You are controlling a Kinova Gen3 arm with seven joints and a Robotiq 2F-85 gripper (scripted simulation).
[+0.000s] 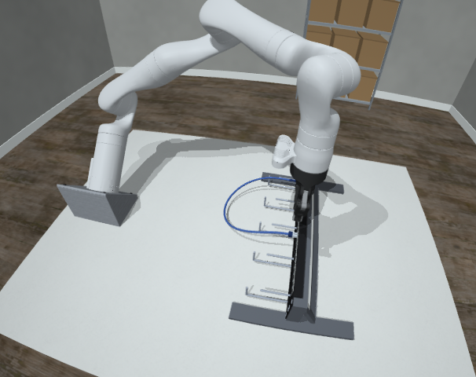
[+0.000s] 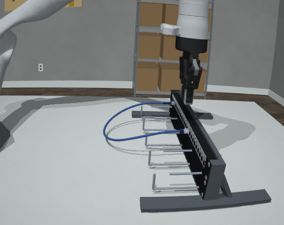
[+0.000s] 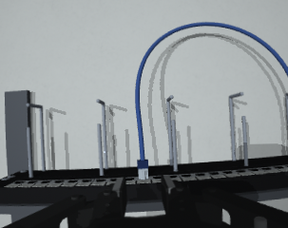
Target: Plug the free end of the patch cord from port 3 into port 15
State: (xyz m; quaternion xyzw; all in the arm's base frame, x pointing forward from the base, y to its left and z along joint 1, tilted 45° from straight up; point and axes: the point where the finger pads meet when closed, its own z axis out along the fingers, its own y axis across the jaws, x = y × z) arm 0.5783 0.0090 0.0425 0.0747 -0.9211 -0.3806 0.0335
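Patch cord [image 2: 108, 135] plugged into rack [image 2: 211, 154]

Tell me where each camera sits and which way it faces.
Top: high, off the rack's end, looking down at the table; whole arm shows.
Exterior: low at table level, off the same end, facing the shelves; forearm and gripper show.
Wrist: above the rack, facing the cord; dark jaws at bottom.
All three share cord and rack.
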